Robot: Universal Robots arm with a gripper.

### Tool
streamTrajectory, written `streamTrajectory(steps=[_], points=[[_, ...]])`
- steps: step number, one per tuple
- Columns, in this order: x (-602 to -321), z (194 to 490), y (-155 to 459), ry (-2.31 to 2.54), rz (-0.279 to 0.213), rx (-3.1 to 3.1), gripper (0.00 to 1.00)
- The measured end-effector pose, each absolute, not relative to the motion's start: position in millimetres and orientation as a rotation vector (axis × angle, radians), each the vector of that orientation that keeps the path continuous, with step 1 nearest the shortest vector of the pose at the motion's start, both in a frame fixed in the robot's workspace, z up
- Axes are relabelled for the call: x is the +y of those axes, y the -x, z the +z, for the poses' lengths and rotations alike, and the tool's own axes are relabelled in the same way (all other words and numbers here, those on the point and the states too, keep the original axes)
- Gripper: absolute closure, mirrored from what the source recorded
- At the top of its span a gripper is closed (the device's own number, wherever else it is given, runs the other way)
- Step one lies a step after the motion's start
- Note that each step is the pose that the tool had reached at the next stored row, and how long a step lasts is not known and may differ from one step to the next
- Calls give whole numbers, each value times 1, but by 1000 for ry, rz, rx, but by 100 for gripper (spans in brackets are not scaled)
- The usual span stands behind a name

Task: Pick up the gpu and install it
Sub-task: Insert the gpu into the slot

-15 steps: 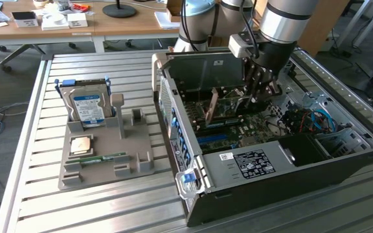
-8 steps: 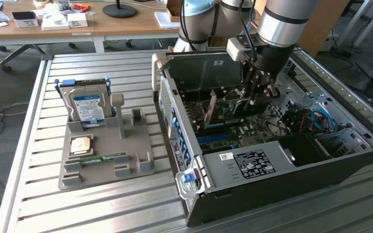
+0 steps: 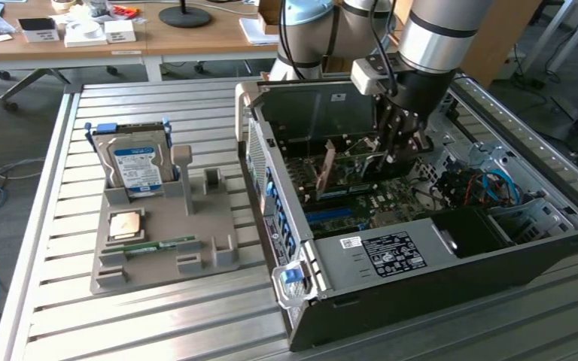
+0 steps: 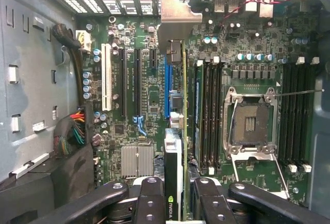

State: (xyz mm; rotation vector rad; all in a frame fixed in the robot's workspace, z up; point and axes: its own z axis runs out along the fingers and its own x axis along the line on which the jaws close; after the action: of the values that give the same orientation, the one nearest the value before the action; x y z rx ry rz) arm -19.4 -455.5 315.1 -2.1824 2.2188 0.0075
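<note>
The gpu point(image 4: 183, 131) is seen edge-on in the wrist view: a thin green card with a black fan face and a silver end bracket point(image 4: 175, 22). My gripper point(image 4: 179, 206) is shut on it, one black finger on each face. The card stands upright over the motherboard point(image 4: 139, 95), right beside a blue slot point(image 4: 167, 87). I cannot tell whether its lower edge is in a slot. In the exterior view my gripper point(image 3: 400, 143) reaches down into the open computer case point(image 3: 450, 278), with the gpu point(image 3: 354, 162) below it.
On the exterior view's left, a grey holder tray point(image 3: 159, 267) carries a silver hard drive point(image 3: 136, 167), a square processor chip point(image 3: 126, 224) and a narrow memory stick point(image 3: 163, 245). Inside the case are memory slots point(image 4: 209, 115), an empty processor socket point(image 4: 250, 123) and cable bundles point(image 3: 490, 188).
</note>
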Motion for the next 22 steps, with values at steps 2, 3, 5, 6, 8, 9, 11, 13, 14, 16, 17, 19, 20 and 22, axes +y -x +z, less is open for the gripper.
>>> streamTrajectory(steps=[2,3,5,6,8,9,11,13,14,16,17,19,20,22], points=[[-455,315,20,2183,8,2218,73],[-455,315,21,2183,8,2219,73],[-455,315,22,2183,8,2218,73],[-455,315,22,2183,8,2218,73],[-455,315,23,2183,8,2218,73],[-455,315,23,2183,8,2218,73],[-455,315,23,2183,8,2218,73],[-455,315,24,2183,8,2219,73],[-455,315,24,2182,8,2219,73],[-456,315,25,2183,8,2219,73],[-456,315,25,2183,7,2219,73],[-455,314,26,2183,8,2218,73],[-455,314,26,2183,7,2219,73],[-456,314,26,2183,7,2218,73]])
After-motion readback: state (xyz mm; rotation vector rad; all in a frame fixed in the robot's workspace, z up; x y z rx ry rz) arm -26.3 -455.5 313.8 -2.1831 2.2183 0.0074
